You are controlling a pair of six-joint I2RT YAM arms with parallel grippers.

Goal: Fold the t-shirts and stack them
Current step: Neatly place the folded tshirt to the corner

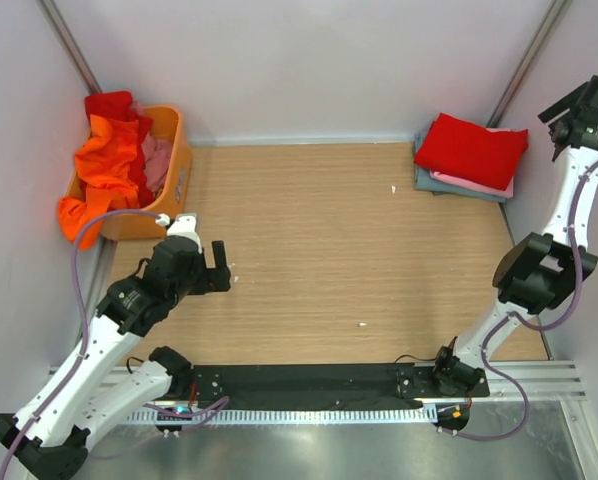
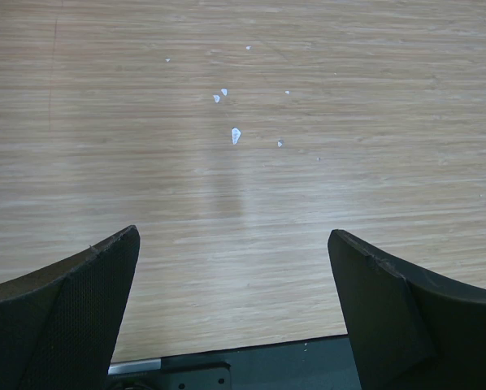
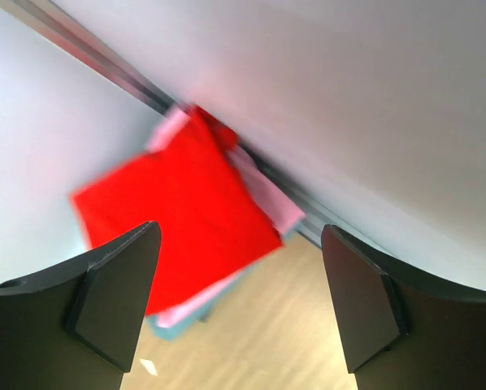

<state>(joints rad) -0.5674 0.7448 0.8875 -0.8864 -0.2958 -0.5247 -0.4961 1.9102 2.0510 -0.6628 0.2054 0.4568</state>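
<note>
Hiding under the red t-shirt (image 1: 471, 148), the pink t-shirt (image 1: 479, 186) shows only edges.

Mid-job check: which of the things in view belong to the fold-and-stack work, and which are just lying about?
Job items: folded stack, red on top, far right; orange shirt, red shirt and pink shirt, all unfolded in the basket.
Just lying about: the basket itself, only a holder; white specks on the table.
</note>
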